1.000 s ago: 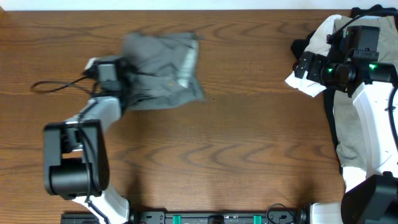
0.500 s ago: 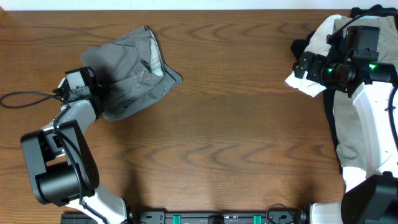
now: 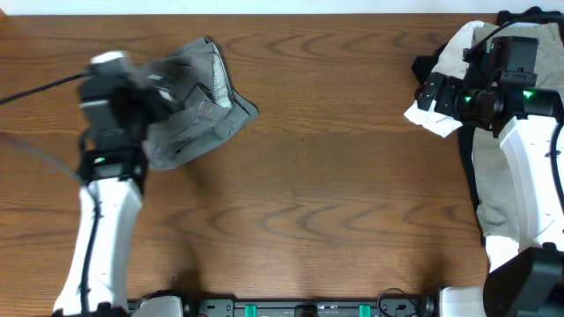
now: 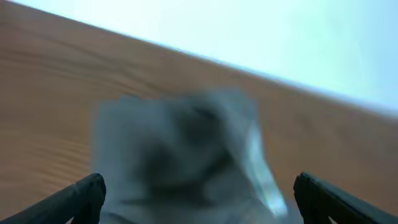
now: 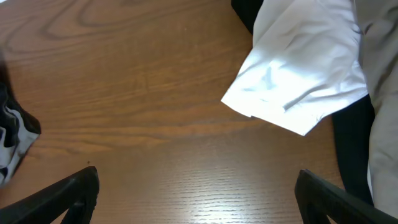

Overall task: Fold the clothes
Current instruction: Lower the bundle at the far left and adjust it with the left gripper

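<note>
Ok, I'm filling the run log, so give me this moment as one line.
left gripper: open, facing grey trousers | right gripper: open, empty, beside white garment | fold: not done, trousers bunched

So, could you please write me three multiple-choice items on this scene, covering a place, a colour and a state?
1. Where on the table do the grey trousers lie? A far left B centre C near right
2. What colour is the garment beside the right gripper? A red B white C yellow
3. The right gripper is: A open B shut on cloth C shut, empty
Answers: 1 A, overhead shows them far left; 2 B, plain in the right wrist view; 3 A, fingers wide apart over bare wood.
</note>
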`<act>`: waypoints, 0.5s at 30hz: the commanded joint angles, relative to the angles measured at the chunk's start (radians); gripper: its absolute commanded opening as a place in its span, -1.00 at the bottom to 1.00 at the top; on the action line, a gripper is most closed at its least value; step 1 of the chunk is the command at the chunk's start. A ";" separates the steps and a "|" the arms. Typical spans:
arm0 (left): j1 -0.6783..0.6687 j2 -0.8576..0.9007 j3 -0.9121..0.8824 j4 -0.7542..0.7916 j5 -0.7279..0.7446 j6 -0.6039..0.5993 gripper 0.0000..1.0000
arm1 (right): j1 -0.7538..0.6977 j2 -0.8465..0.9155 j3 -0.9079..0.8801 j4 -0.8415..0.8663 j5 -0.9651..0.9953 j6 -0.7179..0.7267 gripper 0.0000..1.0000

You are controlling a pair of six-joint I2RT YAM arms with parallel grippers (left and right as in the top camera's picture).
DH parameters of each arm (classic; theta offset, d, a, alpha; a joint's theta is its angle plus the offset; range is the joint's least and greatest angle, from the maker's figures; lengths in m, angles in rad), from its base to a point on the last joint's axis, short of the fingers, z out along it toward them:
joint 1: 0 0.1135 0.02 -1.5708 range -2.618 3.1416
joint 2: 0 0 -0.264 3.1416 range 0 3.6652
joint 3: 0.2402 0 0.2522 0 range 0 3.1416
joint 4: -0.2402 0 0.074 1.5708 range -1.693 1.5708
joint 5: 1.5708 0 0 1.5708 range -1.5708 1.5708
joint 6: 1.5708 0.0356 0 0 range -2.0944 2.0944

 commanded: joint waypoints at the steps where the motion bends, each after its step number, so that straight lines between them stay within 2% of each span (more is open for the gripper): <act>1: -0.121 0.100 -0.002 -0.041 0.068 0.217 0.97 | 0.004 0.003 0.000 0.002 -0.011 0.009 0.97; 4: -0.214 0.181 -0.002 -0.057 0.060 0.276 0.97 | 0.004 0.003 0.000 0.001 -0.011 0.009 0.97; 9: -0.327 0.293 -0.002 -0.067 -0.031 0.302 0.97 | 0.004 0.003 0.000 -0.003 -0.011 0.009 0.97; 15: -0.373 0.425 -0.002 -0.050 -0.030 0.308 1.00 | 0.004 0.003 0.000 -0.002 -0.011 0.009 0.97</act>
